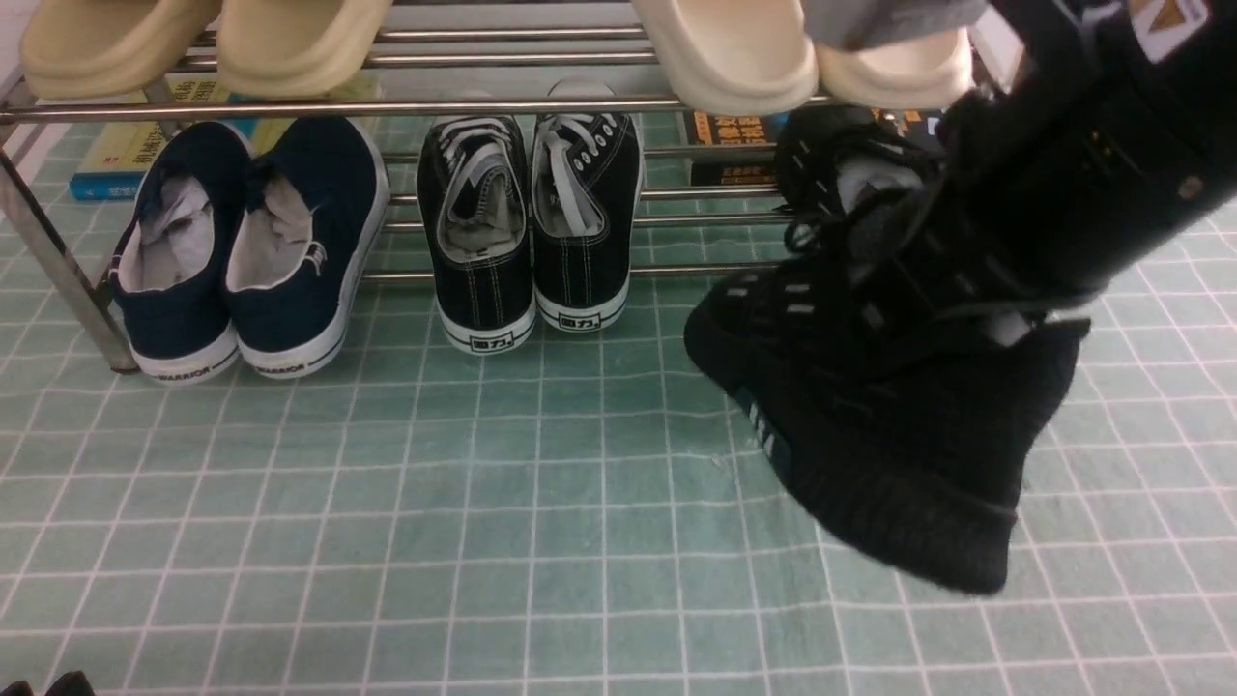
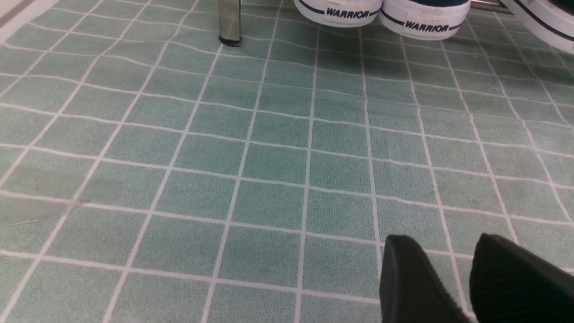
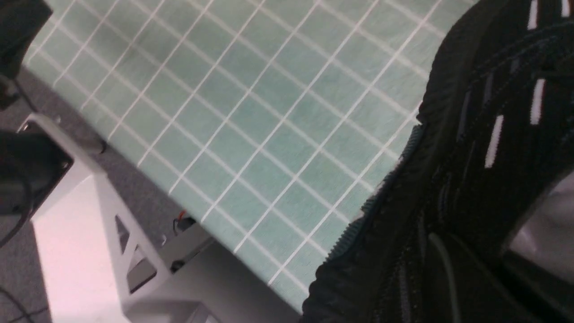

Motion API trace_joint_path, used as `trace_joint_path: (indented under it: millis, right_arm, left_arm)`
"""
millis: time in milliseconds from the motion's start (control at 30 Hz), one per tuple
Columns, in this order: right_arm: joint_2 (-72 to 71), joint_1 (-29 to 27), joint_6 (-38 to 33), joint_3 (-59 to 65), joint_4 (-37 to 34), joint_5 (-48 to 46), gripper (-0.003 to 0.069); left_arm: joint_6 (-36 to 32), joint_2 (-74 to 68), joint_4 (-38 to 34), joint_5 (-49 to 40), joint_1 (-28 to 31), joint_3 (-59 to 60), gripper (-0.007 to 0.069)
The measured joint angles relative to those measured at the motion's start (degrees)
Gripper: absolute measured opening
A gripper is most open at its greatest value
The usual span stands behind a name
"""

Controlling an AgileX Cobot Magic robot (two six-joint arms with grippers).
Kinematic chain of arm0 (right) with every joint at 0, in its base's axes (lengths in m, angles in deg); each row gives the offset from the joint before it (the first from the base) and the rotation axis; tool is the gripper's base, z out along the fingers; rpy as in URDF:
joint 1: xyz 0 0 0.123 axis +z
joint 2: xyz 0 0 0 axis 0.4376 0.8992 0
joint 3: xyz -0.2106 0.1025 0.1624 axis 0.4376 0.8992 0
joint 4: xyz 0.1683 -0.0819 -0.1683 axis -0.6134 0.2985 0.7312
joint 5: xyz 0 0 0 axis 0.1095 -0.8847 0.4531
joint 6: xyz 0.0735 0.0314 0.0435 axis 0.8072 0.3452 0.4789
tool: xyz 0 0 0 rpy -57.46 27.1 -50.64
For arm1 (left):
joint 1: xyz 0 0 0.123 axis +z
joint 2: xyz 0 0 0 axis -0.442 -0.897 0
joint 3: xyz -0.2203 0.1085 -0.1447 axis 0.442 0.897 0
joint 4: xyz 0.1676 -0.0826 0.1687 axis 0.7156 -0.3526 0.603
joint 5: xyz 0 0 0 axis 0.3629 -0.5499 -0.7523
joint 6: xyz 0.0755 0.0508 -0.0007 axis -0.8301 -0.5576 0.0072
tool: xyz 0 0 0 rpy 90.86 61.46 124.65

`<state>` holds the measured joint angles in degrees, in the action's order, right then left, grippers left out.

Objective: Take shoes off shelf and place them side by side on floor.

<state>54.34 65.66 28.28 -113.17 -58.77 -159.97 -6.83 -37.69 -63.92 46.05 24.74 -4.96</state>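
- A held shoe (image 1: 870, 425), black knit with small white dashes and a ribbed black sole, hangs from the right gripper (image 1: 986, 261) at the right of the front view.
- The right gripper is pressed together on the shoe's upper, near the opening where white stuffing shows. Black arm against black knit hides the exact pinch point.
- The held shoe is out in front of the shelf (image 1: 387, 106), above the floor (image 1: 483, 503). It is tilted, with its long axis running on a slant from the shelf side down toward the robot.
- Its lowest end is well above the floor.
- The sole is not flat to the floor, so in my judgement the shoe needs levelling as it comes down.
- The second shoe (image 1: 841, 164) of the pair sits on the shelf's lower tier, directly behind the held one, at the shelf's right end.
- That places the second shoe on the right arm's side. The right arm looks far nearer to it.
- The left gripper (image 2: 453, 278) hovers low over bare floor on the far left, its fingers spread and pinching nothing, well apart from both black shoes.
- Bare floor lies to the left of the held shoe, in front of the black canvas sneakers (image 1: 532, 222), likely leaving room for the pair.
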Motion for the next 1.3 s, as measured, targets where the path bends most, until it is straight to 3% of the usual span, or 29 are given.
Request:
trace_joint_path:
  millis: [233,400,733,1300]
  right_arm:
    - [2.38,12.76,7.27,1.7,6.17,0.0,0.0011]
    - [6.75,16.84,12.6,1.9,12.72,0.12,0.0012]
    - [17.15,17.25,20.83,1.98,25.67,2.0,0.0015]
    - [18.32,17.31,29.45,1.92,33.22,11.04,0.002]
  left_arm:
    - [0.0,0.0,0.0,0.0,0.0,0.0,0.0242]
    - [0.0,0.0,0.0,0.0,0.0,0.0,0.0242]
    - [0.0,0.0,0.0,0.0,0.0,0.0,0.0242]
    - [0.0,0.0,0.0,0.0,0.0,0.0,0.0242]
